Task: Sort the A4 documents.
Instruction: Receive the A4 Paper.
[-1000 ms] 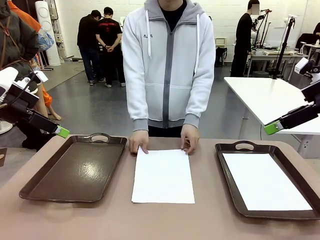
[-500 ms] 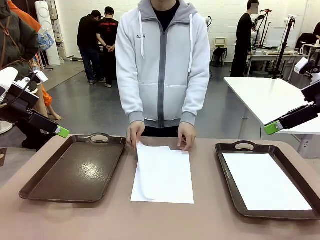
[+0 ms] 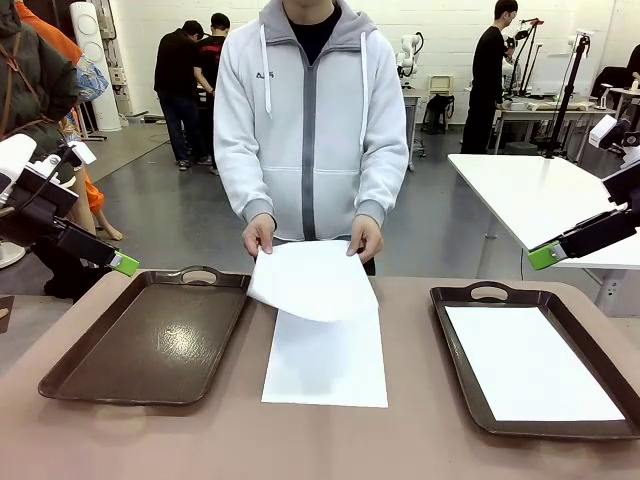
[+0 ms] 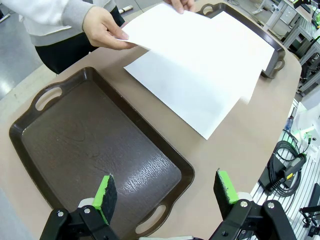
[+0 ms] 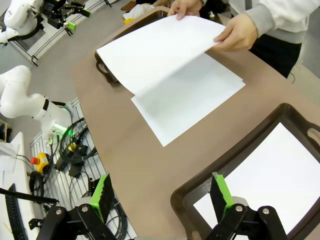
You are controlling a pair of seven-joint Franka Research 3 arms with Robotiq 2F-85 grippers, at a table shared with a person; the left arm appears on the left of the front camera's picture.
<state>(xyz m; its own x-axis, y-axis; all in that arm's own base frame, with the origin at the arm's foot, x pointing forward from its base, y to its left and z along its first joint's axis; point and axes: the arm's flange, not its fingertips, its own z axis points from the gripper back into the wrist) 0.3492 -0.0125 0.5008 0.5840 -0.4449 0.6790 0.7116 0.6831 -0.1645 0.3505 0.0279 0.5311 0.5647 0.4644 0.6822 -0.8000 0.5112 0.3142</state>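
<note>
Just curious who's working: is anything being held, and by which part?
The person's hands hold a sheet by its far corners; the left gripper and right gripper are open, empty.

Left gripper [image 4: 164, 176] and right gripper [image 5: 160, 177] hover, fingers [image 4: 106, 195] apart.

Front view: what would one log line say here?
person's hands: holding top sheet raised | lower sheet: on table | right tray: holds third sheet | left fingers, right fingers: open

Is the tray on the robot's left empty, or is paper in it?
Empty: the left tray has a bare, glossy dark bottom.
</note>
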